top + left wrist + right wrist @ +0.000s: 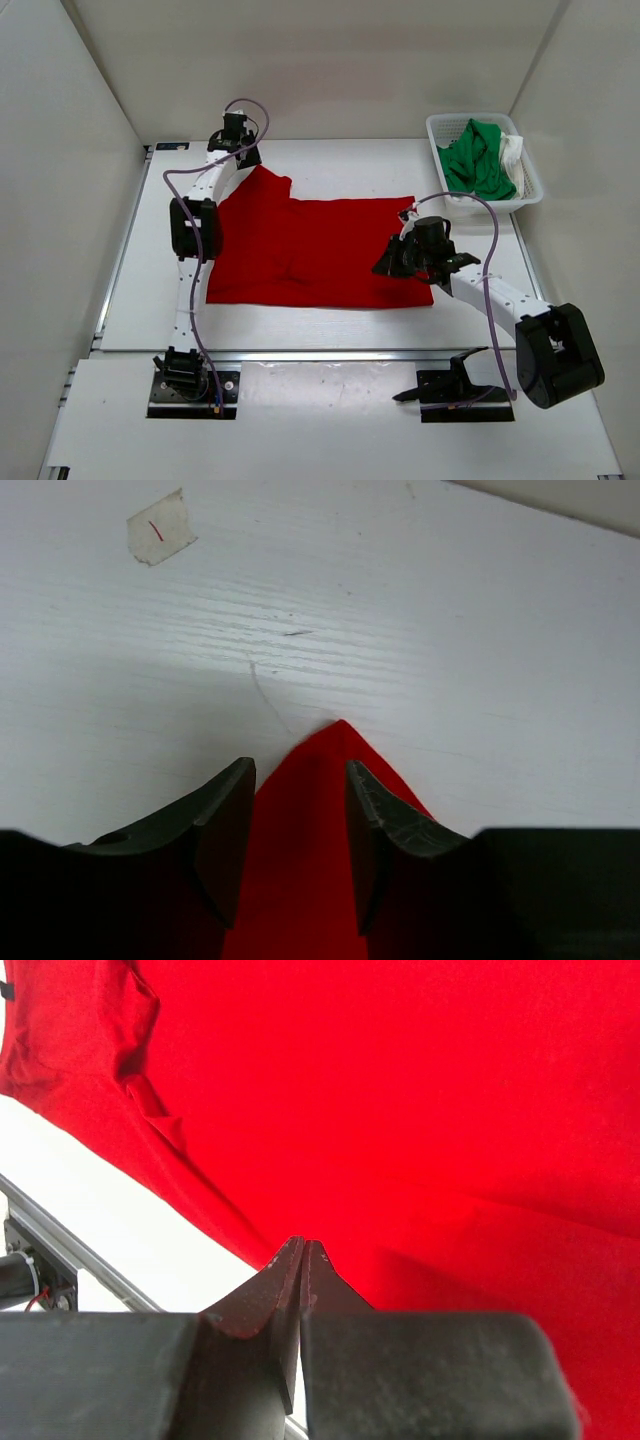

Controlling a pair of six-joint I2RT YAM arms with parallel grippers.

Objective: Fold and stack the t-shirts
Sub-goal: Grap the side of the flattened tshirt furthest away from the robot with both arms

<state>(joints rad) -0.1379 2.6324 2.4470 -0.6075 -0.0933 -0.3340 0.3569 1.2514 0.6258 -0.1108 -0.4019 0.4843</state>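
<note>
We get bright, even, diffuse light from above in the overhead view. The white table (330,328) shows no glare, and only faint soft shadows hug the arms. The red t-shirt (310,250) is so saturated that its creases nearly vanish. In the wrist views, the left fingers (225,830) and right fingers (283,1290) at 6 o'clock are dark and soft-focused, while the surfaces beyond stay fairly sharp.

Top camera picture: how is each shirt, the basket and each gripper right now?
Red t-shirt: folded in half lengthwise on the table.
Basket: upright, holding two shirts.
Green t-shirt: crumpled in the basket.
White t-shirt: bunched beside the green one.
Left gripper: open, red corner between its jaws.
Right gripper: shut, nothing seen in it, over the red shirt.
</note>
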